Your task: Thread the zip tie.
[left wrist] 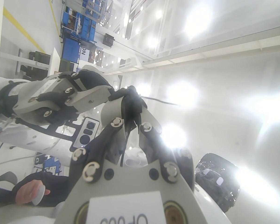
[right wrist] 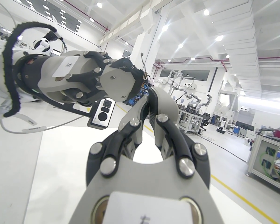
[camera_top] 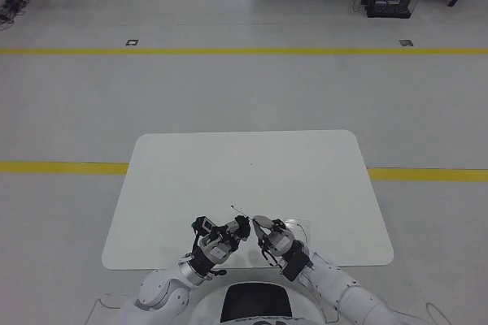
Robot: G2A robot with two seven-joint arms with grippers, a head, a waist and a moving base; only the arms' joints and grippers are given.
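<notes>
- Two tools tip to tip over the near edge of the white bench (camera_top: 252,162).
- Fingers of the left tool (left wrist: 131,104) pressed together and clamped on the black zip tie (left wrist: 158,100); one thin end projecting beyond the fingertips, another length running back between the fingers.
- Fingers of the right tool (right wrist: 150,94) closed against each other, just beside the left tool's tips; contents of this grip, if any, not discernible.
- Seen from above, free end of the zip tie as a thin dark strand slanting from the meeting point toward the middle of the bench.
</notes>
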